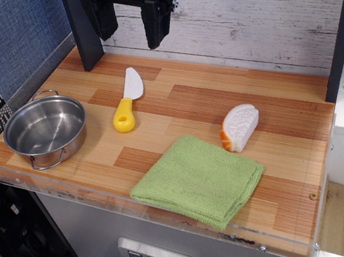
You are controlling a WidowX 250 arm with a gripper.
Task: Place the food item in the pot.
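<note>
The food item (240,127), a white half-round wedge with an orange rind edge, lies on the wooden table right of centre, touching nothing but the board. The pot (46,130), shallow shiny steel with two wire loop handles, stands empty at the left end of the table. My gripper (130,26) hangs high at the back, above the table's rear edge. Its two black fingers are spread apart with nothing between them. It is far from both the wedge and the pot.
A toy knife (126,101) with a yellow handle and white blade lies between pot and wedge. A folded green cloth (198,178) lies at the front edge, just in front of the wedge. A dark post (82,31) stands at the back left.
</note>
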